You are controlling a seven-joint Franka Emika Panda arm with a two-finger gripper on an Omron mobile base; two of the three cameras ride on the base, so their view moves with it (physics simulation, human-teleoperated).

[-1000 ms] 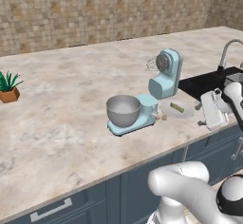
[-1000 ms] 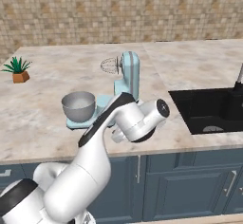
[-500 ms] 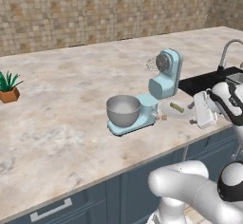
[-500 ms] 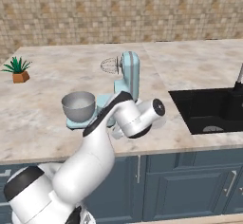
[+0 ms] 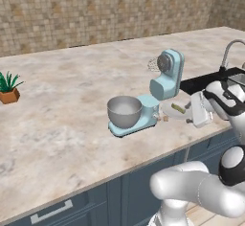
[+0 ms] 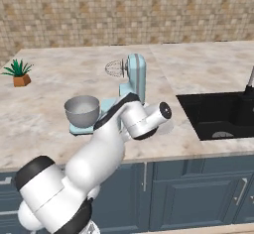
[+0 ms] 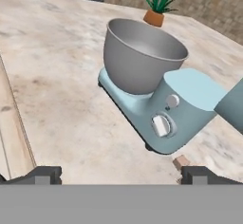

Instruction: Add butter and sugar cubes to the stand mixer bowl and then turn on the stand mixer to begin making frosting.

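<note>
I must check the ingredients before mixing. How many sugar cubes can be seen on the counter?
2. Two small brown sugar cubes lie on the counter beside the stand mixer base. More may be hidden behind the mixer.

On the counter (image 5: 67, 124) the stand mixer (image 5: 165, 84) stood with the stand mixer bowl (image 5: 124, 111) on its base at the left, a plate (image 5: 179, 112) bearing the butter (image 5: 178, 108) just right, a potted plant (image 5: 8, 88) far left, the sink (image 6: 221, 114) right.
</note>
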